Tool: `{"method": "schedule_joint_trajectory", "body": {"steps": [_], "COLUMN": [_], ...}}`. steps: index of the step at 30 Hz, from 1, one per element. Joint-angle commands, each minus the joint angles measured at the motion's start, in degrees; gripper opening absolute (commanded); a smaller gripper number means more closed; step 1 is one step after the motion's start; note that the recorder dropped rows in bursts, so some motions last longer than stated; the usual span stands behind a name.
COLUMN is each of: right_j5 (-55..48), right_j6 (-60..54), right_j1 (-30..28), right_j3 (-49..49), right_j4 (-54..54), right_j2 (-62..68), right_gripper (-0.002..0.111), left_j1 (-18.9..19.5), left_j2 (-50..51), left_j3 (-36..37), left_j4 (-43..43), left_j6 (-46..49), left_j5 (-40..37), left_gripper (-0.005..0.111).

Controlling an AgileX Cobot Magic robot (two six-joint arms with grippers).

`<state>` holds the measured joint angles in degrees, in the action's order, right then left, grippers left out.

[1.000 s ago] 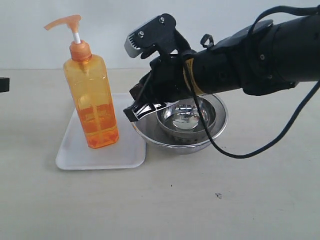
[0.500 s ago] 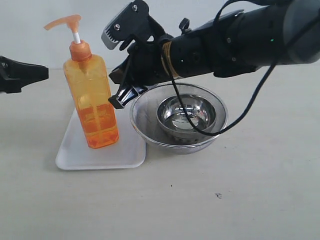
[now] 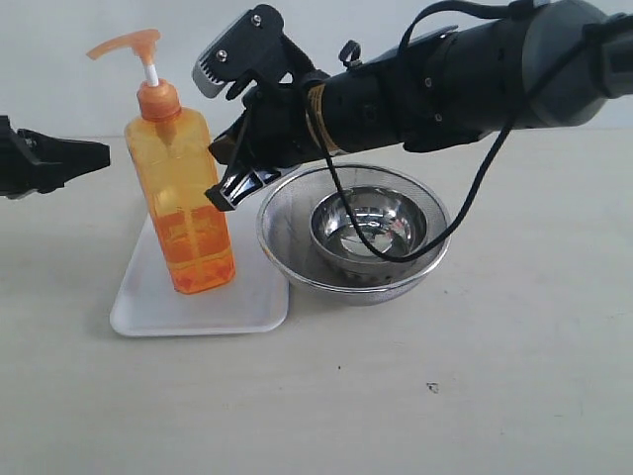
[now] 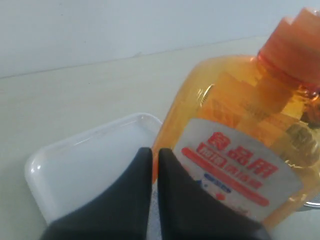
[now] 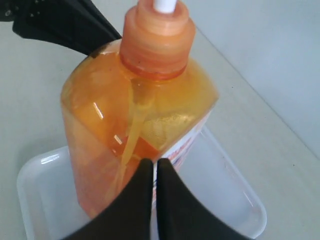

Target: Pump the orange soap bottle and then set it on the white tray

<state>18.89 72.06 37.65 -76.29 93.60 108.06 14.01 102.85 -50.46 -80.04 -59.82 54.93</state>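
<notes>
The orange soap bottle (image 3: 183, 208) stands upright on the white tray (image 3: 148, 309), its pump head raised and pointing left. My right gripper (image 3: 220, 196) is shut with nothing in it, its tips just to the right of the bottle's body at mid height. My left gripper (image 3: 99, 155) is also shut and empty, pointing at the bottle's shoulder from the left with a gap between them. The left wrist view shows the labelled bottle (image 4: 240, 125) and tray (image 4: 90, 160) past the shut gripper (image 4: 154, 152). In the right wrist view the bottle (image 5: 140, 115) fills the space ahead of the shut gripper (image 5: 154, 162).
A round steel mesh bowl (image 3: 346, 287) sits right of the tray, touching its edge, with a smaller steel bowl (image 3: 371, 223) inside. The right arm and its black cable (image 3: 475, 198) hang over the bowls. Bare tabletop lies in front.
The right arm has risen off the mesh bowl and swung left, bringing its shut tips beside the bottle. The left gripper has come in from the left edge toward the bottle.
</notes>
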Motion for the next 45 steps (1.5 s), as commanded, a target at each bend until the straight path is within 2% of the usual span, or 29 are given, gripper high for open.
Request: {"method": "schedule_joint_trajectory", "body": {"steps": [1,9,24,27,32,39,45], "right_j5": [-0.7,-0.3,-1.8,-1.9,-2.0,-2.7,-7.8], "right_j6": [-0.3,-0.3,0.0,-0.3,-0.7,-0.6,0.5], "right_j1": [-0.5,-0.5,-0.5,-0.5,-0.5,-0.5,-0.5], "right_j3": [-0.3,-0.3,-0.3,-0.3,-0.3,-0.3,-0.3], "right_j4": [-0.5,-0.5,-0.5,-0.5,-0.5,-0.5,-0.5], "right_j2": [0.0,0.0,0.0,0.0,0.0,0.0,-0.1], "right_gripper": [0.000,0.000,0.000,0.000,0.000,0.000,0.000], "left_j1": [-3.8,-4.8,-4.8,-4.8,-6.8,-7.3,-7.1], "left_j2": [1.4,1.6,2.1,4.0,4.9,4.9,2.5], "left_j3": [-3.1,-4.5,-7.1,-7.1,-7.7,-8.6,-8.6], "left_j4": [0.7,1.0,-0.2,-0.3,-0.3,-1.6,-5.0], "left_j6": [0.5,0.4,-1.3,-2.3,-2.1,-2.5,-7.6], "left_j5": [-1.0,-5.8,-5.5,-3.5,-4.2,-4.7,-14.3], "left_gripper": [0.005,0.005,0.005,0.005,0.005,0.005,0.005]}}
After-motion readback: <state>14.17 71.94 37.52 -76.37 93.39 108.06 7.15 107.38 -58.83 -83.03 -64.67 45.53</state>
